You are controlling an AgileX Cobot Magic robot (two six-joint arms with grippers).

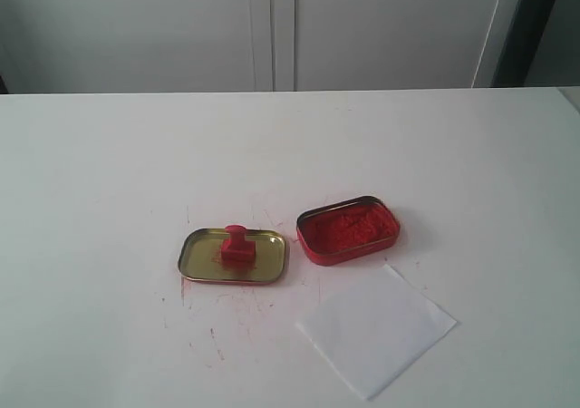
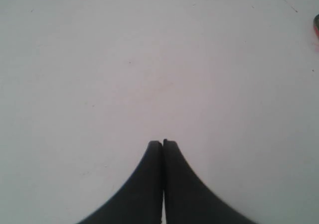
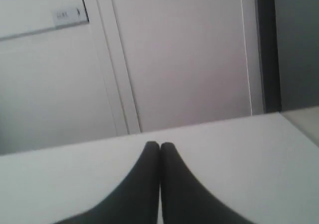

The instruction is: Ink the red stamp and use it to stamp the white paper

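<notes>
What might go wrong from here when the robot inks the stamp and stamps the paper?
1. The red stamp is small and stands on a loose, shallow lid; an off-centre grasp may tip it or drag the lid.
2. The left gripper and right gripper are both shut, so one must open before grasping.
3. The white paper lies loose near the ink tin; it may slide or lift with the stamp.

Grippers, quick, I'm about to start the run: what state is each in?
Left gripper: shut, holding nothing.
Right gripper: shut, holding nothing.
</notes>
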